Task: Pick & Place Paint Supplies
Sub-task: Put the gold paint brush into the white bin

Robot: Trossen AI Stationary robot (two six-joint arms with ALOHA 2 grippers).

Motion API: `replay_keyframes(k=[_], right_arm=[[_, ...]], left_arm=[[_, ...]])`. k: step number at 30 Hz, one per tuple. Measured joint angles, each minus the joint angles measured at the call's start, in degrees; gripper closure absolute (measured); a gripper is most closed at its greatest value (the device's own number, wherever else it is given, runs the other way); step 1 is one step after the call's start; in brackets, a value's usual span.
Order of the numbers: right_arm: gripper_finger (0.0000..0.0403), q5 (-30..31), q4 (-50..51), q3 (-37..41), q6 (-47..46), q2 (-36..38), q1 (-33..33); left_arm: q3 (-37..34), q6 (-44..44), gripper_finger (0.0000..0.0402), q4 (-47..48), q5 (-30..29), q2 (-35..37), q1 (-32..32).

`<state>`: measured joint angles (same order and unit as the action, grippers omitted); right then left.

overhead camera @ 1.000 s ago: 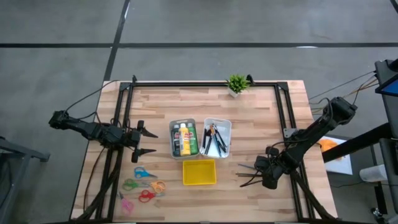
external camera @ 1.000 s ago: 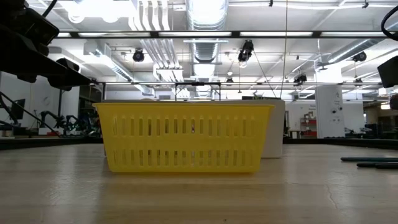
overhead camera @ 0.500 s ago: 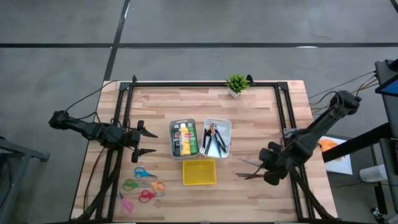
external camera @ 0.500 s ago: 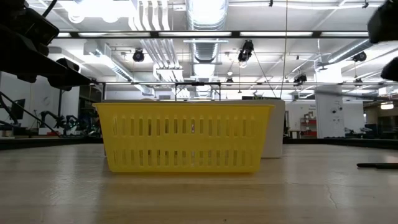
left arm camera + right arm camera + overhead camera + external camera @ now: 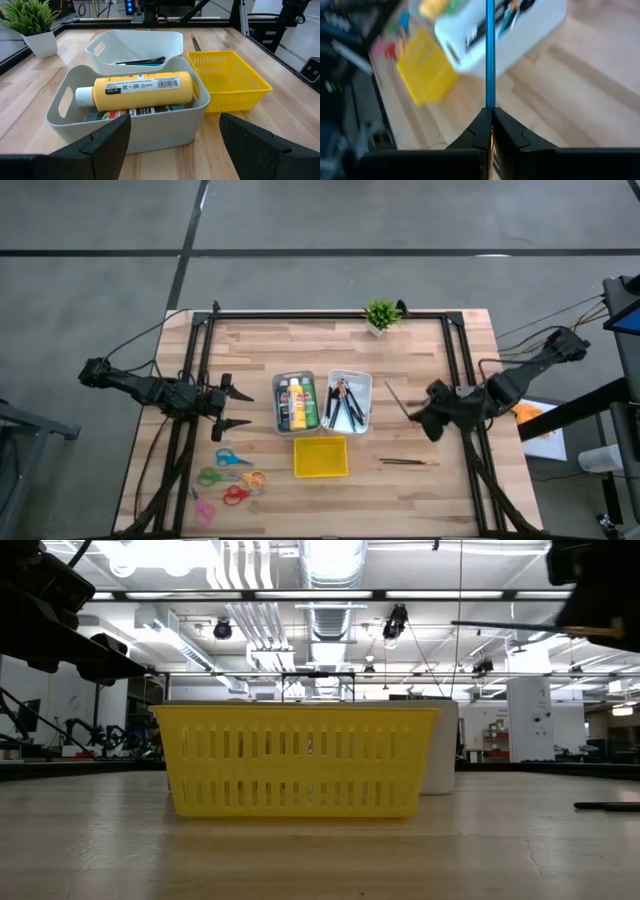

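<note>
I have the right gripper (image 5: 418, 412) lifted over the right part of the table (image 5: 420, 350), between the white bin and the right edge. Its fingers (image 5: 481, 131) are pinched tight on a slim blue brush (image 5: 490, 50), which sticks straight out from the tips toward the bins. In the high view the brush (image 5: 395, 397) shows as a thin dark line slanting away from the gripper, clear of the wood.

On the table near the front edge, right of the yellow basket (image 5: 320, 457), two thin brushes lie flat, their lengths running along that edge. The low view shows them as a dark line (image 5: 606, 806) resting on the wood at the right.

The grey bin (image 5: 295, 402) sits mid-table with the paint bottles lying in it side by side. From the left wrist I see the yellow bottle (image 5: 137, 89) on top, cap toward the bin's handle end, and a dark bottle (image 5: 132, 112) under it. The white bin (image 5: 349, 401) touches the grey one on its right and holds several dark-handled brushes (image 5: 346, 405).

The left gripper (image 5: 236, 408) waits at the left edge of the table, level with the grey bin, its jaws spread wide with nothing between them, pointing at that bin. A small potted plant (image 5: 380, 316) stands at the back edge, and coloured scissors (image 5: 232, 477) lie near the front left corner.
</note>
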<state>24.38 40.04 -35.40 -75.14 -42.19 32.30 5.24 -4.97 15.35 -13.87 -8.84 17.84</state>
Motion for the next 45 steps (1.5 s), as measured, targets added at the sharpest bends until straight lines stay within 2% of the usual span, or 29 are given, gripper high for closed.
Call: replay_keyframes(k=[4,9,16,22,31,45], right_arm=[[0.0394,-1.00,-4.79,0.00,2.62,0.84,-7.22],[0.0394,-6.55,-12.42,-0.07,6.46,-1.03,-16.83],[0.0394,-16.28,-21.26,-0.07,9.09,-8.25,-27.85],[0.0394,-23.62,-28.42,-0.56,9.82,-16.47,-32.82],[0.0394,-29.68,-24.32,-9.29,13.29,-31.18,-35.66],[0.0394,-31.97,-2.96,-28.15,20.10,-51.42,-37.01]], left_arm=[[0.00,0.00,0.0096,0.00,0.00,0.00,0.00],[0.02,0.00,0.0096,0.00,0.00,0.00,-0.01],[0.02,0.00,0.0096,0.00,0.00,0.00,0.00],[0.02,0.00,0.0096,0.00,0.00,0.00,0.00],[0.02,0.00,0.0096,0.00,0.00,0.00,-0.02],[0.01,0.00,0.0096,0.00,0.00,0.00,0.00]])
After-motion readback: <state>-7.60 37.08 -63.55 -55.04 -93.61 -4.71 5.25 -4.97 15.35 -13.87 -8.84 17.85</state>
